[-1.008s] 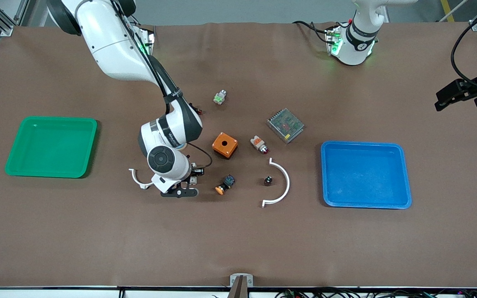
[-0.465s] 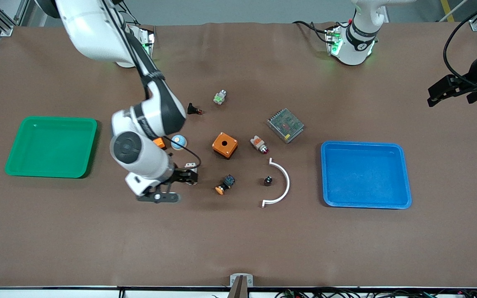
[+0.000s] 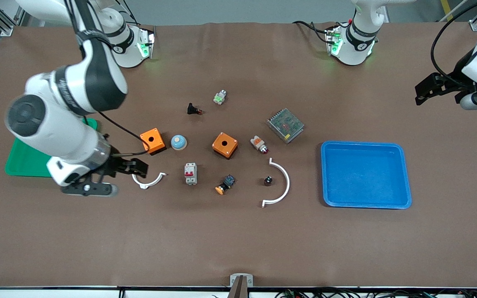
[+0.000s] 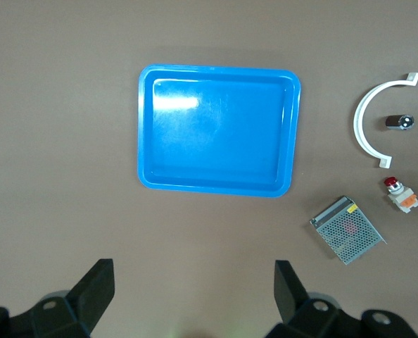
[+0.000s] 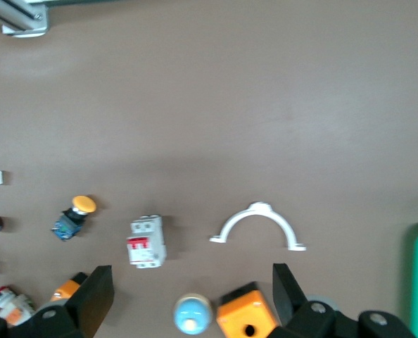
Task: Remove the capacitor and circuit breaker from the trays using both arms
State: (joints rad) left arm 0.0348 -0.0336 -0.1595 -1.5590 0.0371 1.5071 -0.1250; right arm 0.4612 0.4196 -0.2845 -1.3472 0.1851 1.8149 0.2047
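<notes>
Brown mat throughout. Breaker (image 3: 190, 173) lies on the table in the lower-middle of the front frame, between the small white clip (image 3: 148, 181) and the orange-capped button (image 3: 224, 184), nearer the camera than the blue dome (image 3: 178, 142). Capacitor (image 3: 268, 180) sits inside the curve of the large white arc (image 3: 279, 183), well apart from the blue tray (image 3: 365, 174). Right gripper (image 3: 136, 166) hangs at the frame's left just beside the small clip, near the green tray (image 3: 23, 159), fingers spread, holding nothing. Left gripper (image 3: 427, 88) hangs at the upper right edge, over bare mat, fingers spread wide, empty.
</notes>
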